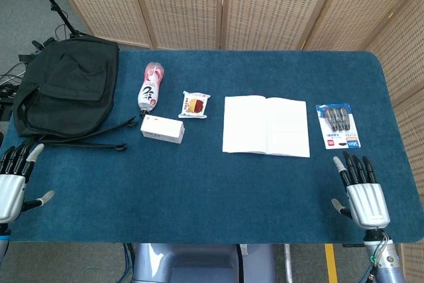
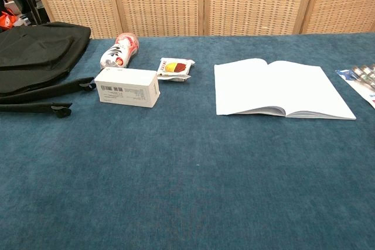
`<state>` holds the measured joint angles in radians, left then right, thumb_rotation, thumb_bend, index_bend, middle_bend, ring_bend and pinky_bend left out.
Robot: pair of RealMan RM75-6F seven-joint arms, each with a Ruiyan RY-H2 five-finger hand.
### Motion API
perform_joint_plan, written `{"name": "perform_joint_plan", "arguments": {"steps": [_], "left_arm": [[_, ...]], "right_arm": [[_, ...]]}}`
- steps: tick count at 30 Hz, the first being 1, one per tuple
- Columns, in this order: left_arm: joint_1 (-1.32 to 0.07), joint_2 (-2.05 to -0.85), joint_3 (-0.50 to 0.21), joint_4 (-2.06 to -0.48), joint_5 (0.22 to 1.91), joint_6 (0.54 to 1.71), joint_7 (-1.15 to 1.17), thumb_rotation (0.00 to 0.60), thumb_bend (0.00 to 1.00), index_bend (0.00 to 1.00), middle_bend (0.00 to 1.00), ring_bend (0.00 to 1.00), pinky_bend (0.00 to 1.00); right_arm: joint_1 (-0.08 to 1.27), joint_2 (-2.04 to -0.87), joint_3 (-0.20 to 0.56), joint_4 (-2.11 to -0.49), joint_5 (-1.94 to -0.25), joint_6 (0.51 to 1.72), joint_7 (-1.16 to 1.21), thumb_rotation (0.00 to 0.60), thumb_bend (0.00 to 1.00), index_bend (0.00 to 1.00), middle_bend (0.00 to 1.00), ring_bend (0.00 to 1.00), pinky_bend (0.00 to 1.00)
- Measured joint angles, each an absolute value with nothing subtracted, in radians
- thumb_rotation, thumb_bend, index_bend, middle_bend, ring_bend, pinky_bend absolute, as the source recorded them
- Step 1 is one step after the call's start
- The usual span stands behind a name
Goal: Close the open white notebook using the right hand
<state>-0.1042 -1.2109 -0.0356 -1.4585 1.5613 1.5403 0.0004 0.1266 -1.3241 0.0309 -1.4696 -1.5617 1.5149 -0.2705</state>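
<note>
Blue carpet-like cloth covers the table [image 1: 199,190], which stands in front of a perforated folding screen [image 1: 225,4]. One black bag [image 1: 66,87] slumps at the far left corner, its straps trailing toward the middle. One white notebook [image 1: 266,126] lies open and flat right of centre, both pages facing up, with bare cloth between it and the near edge. Just right of it, apart from it, lies one blister pack of correction tapes. Left of the notebook sit three smaller items: one white box [image 1: 162,128] lying on its side nearest the bag straps, one plastic bottle [image 1: 150,86] with a red-and-white label lying behind the box, and one small wrapped snack [image 1: 195,105] between the bottle and the notebook. Nothing rests on the notebook's pages. Two hands show in the head view only. The right hand [image 1: 361,193] hovers at the near right edge, below the correction tape pack and well apart from the notebook, fingers extended and spread, grasping nothing. The left hand [image 1: 14,177] sits at the near left edge, below the bag, fingers likewise straight and empty.
</note>
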Motion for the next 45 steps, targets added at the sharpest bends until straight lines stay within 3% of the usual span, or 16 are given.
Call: {"name": "perform_joint_plan", "arguments": {"steps": [22, 31, 45], "left_arm": [[-0.106, -1.205, -0.038, -1.457, 1.559, 1.538, -0.020, 0.553, 0.06, 0.00, 0.00, 0.00, 0.00], [-0.103, -1.201, -0.033, -1.463, 1.569, 1.544, -0.023, 0.554, 0.06, 0.00, 0.00, 0.00, 0.00], [-0.101, -1.193, -0.036, -1.460, 1.569, 1.551, -0.053, 0.552, 0.06, 0.00, 0.00, 0.00, 0.00]], "right_arm": [[0.132, -1.338, 0.043, -1.481, -1.562, 1.500, -0.297, 0.600, 0.20, 0.00, 0.00, 0.00, 0.00], [0.172, -1.370, 0.094, -1.561, -1.514, 1.458, -0.393, 0.600, 0.20, 0.00, 0.00, 0.00, 0.00], [0.316, -1.557, 0.192, -1.672, -1.362, 1.341, -0.671, 0.600, 0.20, 0.00, 0.00, 0.00, 0.00]]}}
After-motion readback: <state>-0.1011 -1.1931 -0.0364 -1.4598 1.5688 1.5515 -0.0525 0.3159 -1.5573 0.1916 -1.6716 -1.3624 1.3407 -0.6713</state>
